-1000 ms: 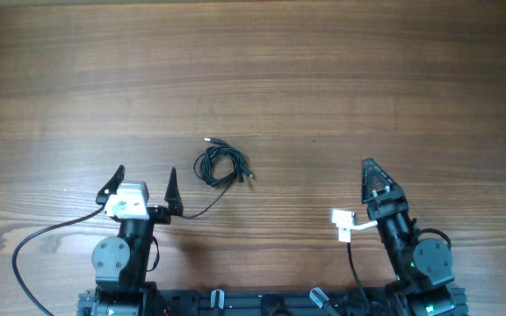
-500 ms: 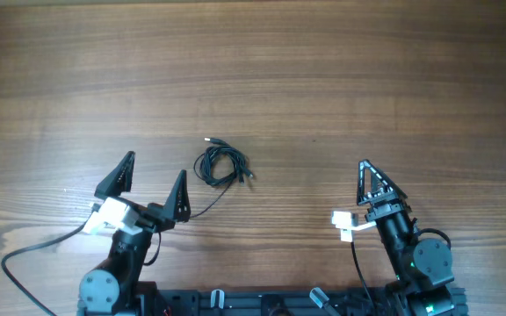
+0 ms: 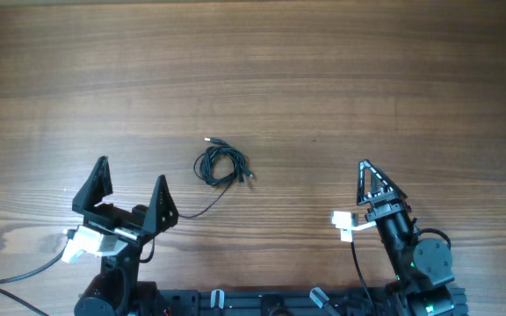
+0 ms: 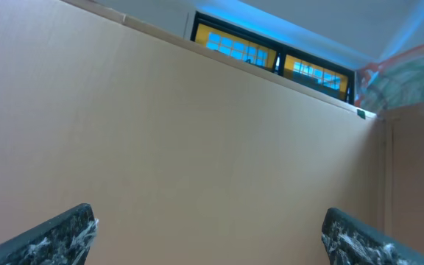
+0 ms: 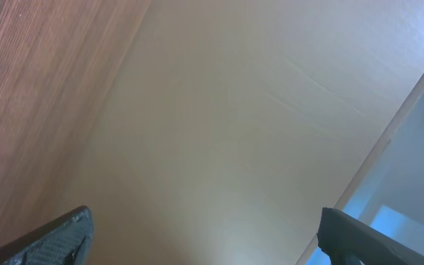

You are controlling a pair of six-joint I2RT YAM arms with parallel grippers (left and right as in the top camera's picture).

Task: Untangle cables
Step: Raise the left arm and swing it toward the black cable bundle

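The left gripper (image 3: pixel 131 183), at 7 o'clock, points toward 12 with jaws spread wide. The right gripper (image 3: pixel 367 172), at 5 o'clock, points toward 11, rolled edge-on, jaws apart.
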